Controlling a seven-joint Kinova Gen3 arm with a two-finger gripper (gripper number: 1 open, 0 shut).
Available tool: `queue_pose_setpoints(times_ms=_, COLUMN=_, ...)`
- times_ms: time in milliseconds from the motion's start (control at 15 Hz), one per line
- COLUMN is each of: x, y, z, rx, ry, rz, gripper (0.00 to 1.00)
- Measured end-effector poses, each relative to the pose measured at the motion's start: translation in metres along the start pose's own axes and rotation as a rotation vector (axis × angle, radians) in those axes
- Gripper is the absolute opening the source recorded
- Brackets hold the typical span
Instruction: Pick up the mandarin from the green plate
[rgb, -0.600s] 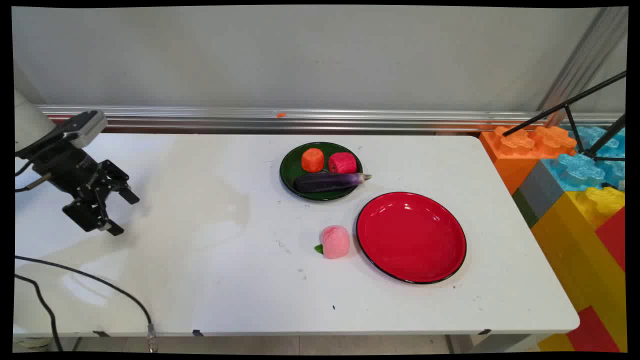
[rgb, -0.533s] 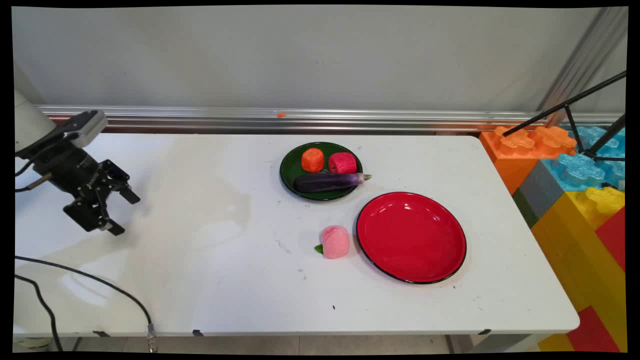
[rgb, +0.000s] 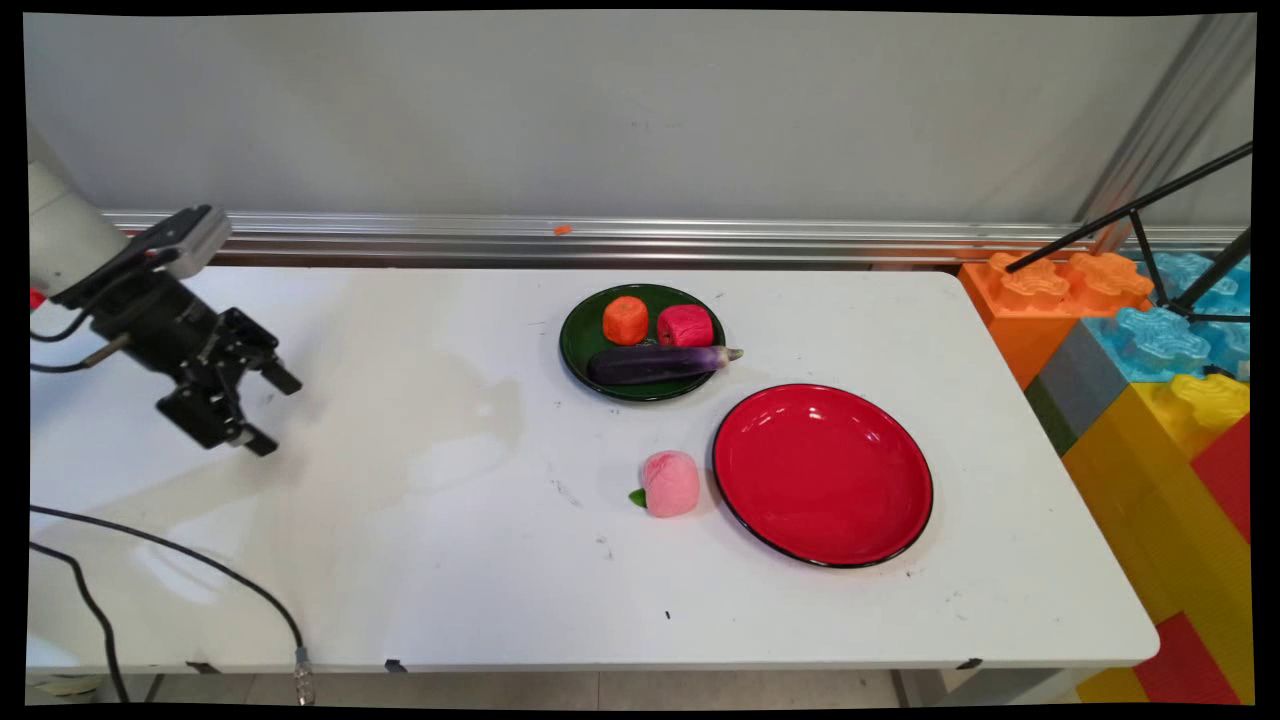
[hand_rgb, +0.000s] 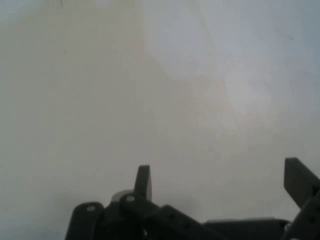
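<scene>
My black gripper (rgb: 275, 412) hangs over the left part of the white table (rgb: 420, 560), open and empty, far from every object. In the hand view the gripper (hand_rgb: 220, 177) shows its two fingers spread apart over bare tabletop. A green plate (rgb: 578, 350) at the middle back holds an orange piece (rgb: 625, 320), a red piece (rgb: 685, 326) and a purple eggplant (rgb: 655, 364). A pink peach (rgb: 669, 483) lies on the table just left of an empty red plate (rgb: 822, 475).
Black cables (rgb: 200, 575) trail across the table's front left corner. Big coloured toy blocks (rgb: 1150, 400) stand beyond the table's right edge, with a black tripod (rgb: 1150, 215) above them. A metal rail (rgb: 600, 240) runs along the back.
The gripper has shifted a little to the right and upward in the main view, still open. Nothing on the table has moved.
</scene>
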Motion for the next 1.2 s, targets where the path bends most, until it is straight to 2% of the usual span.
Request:
queue_pose_setpoints(times_ms=333, x=0.045, y=-0.014, z=0.005, rx=0.047, ry=0.059, rz=-0.044, gripper=1.0)
queue_pose_setpoints(times_ms=733, x=0.115, y=-0.049, z=0.017, rx=0.12, ry=0.134, rz=-0.086, gripper=1.0)
queue_pose_setpoints(times_ms=1200, x=0.19, y=-0.085, z=0.049, rx=0.16, ry=0.196, rz=-0.178, gripper=1.0)
